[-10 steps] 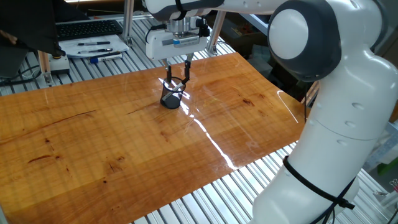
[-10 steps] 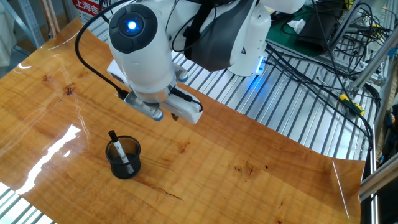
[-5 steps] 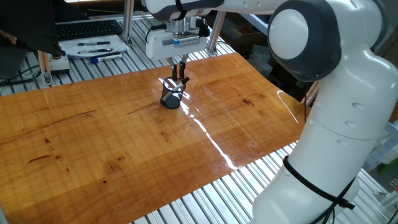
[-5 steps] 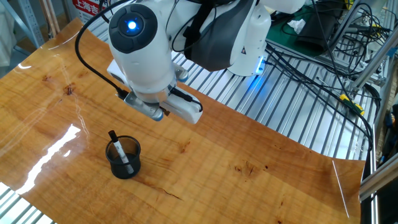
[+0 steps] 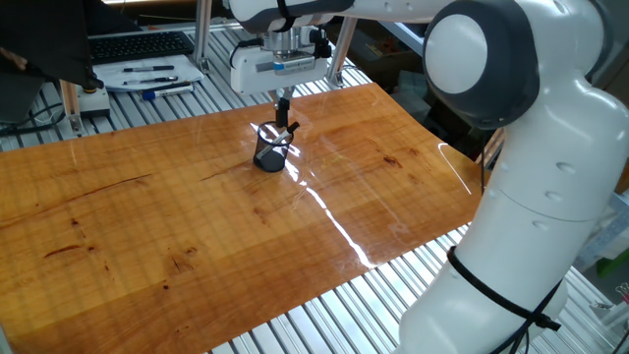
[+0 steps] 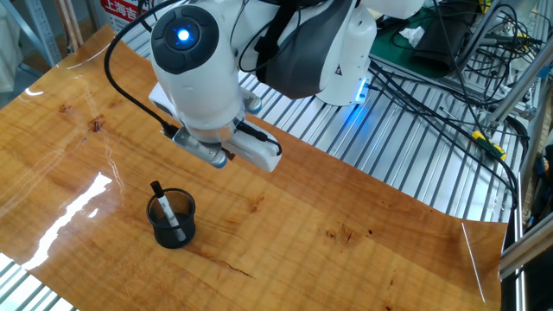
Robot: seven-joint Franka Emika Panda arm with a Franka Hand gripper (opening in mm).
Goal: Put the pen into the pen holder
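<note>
Now | pincer [image 5: 284,120]: fingers pressed together, empty; above pen holder [image 6: 172,220] | pen [image 6: 167,211]: leaning inside

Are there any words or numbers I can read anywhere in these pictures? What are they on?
Red sign at the top edge behind the table: white characters, cut off and too blurred to read.
Blue label on the gripper body: too small to read.
Pen, pen holder, table: no writing visible.
</note>
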